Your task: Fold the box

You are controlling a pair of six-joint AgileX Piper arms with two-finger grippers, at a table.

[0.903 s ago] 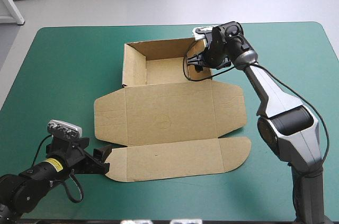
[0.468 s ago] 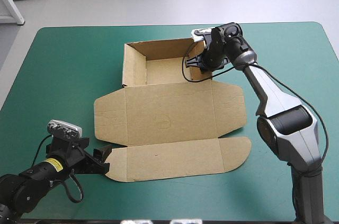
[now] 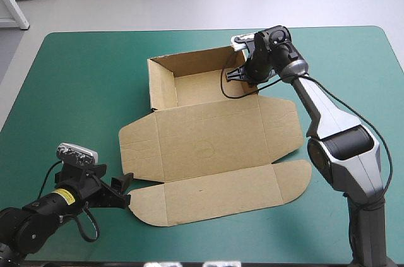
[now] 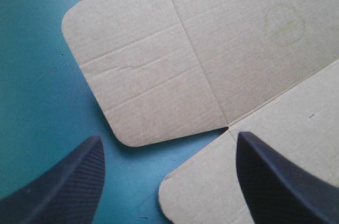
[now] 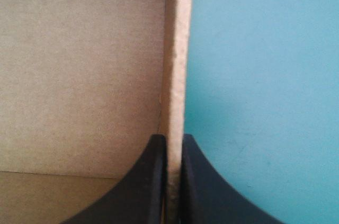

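- While the right end effector reaches in over the far side of the bench, it grips the box by the top edge of the right wall.
- Its black fingers are all but closed, with the thin board between them. One finger is inside the tray and the other is outside, over the teal-green cover.
- Near the middle of the bench, the brown box lies turned slightly against the bench edges.
- Toward the far edge is the tray, with its left, back and right walls standing upright.
- From the tray toward the near edge, the lid lies flat on the cover, with a side flap at each end.
- Beyond the lid, a long front flap with rounded corners lies closest to the near edge.
- At the near left of the bench, the left end effector sits low, just beside the front flap's left corner.
- Its two fingers are spread wide apart and hold nothing.
- From the left wrist, the rounded corner of the front flap lies between the fingers, close to one of them. Whether that finger touches the board cannot be told.
- Ahead of the left end effector lies the left side flap, with a narrow wedge of cover between it and the front flap.
- On the lid there is a faint printed circle.
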